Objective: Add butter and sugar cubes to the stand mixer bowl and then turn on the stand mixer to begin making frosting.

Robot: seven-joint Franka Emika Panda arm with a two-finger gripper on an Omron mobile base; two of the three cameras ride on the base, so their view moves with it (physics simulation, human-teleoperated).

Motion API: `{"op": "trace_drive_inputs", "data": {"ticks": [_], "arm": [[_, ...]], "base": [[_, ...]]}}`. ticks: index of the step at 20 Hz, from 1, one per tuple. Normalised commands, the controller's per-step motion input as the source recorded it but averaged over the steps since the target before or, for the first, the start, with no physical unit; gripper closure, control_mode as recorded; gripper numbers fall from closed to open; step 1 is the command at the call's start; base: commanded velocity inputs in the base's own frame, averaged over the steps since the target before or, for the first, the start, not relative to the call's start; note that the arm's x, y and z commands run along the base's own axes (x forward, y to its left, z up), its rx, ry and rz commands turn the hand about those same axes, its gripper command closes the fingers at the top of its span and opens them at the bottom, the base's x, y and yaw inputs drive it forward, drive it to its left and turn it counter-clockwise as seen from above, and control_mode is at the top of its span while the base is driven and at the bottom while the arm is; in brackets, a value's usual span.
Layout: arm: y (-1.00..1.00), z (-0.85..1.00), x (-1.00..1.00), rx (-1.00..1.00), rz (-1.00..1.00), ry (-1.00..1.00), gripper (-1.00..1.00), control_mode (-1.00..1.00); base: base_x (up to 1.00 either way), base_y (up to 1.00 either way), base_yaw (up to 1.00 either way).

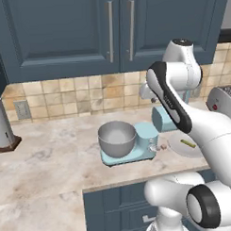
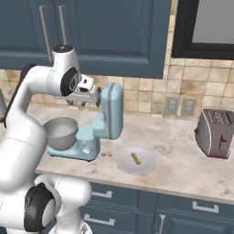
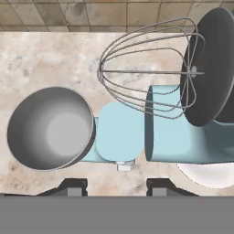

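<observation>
The light-blue stand mixer [image 2: 109, 116] stands on the counter with its head tilted up, and its wire whisk [image 3: 146, 68] is raised. On its base sits the grey metal stand mixer bowl [image 1: 117, 138] [image 2: 61, 132] [image 3: 48, 128], which has nothing in it. The thin olive-yellow butter [image 2: 135, 158] [image 1: 187, 143] lies on a round white plate [image 2: 146, 167] to the mixer's right. Two tiny sugar cubes [image 2: 106, 154] [image 1: 162, 147] rest on the counter between mixer and plate. My gripper [image 2: 77, 103] [image 3: 115, 186] hangs high above the mixer's base and bowl, open, with nothing between its fingers.
A silver toaster [image 2: 215, 132] [image 1: 223, 99] stands at the far right of the counter. A grey cylinder on a dark base [image 1: 2, 128] is at the far left. Dark blue wall cabinets [image 1: 109, 28] hang over the tiled backsplash. The counter's front edge runs just before the mixer.
</observation>
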Motion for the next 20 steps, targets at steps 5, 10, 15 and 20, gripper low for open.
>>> {"op": "trace_drive_inputs", "data": {"ticks": [5, 10, 15, 20], "arm": [[0.00, 0.00, 0.00, 0.00, 0.00, 0.00, -1.00, 1.00], [0.00, 0.00, 0.00, 0.00, 0.00, 0.00, -1.00, 1.00], [0.00, 0.00, 0.00, 0.00, 0.00, 0.00, -1.00, 1.00], [0.00, 0.00, 0.00, 0.00, 0.00, 0.00, -1.00, 1.00]], "base": [[0.00, 0.00, 0.00], [-0.28, 0.00, 0.00], [-0.46, 0.00, 0.00], [-0.32, 0.00, 0.00]]}}
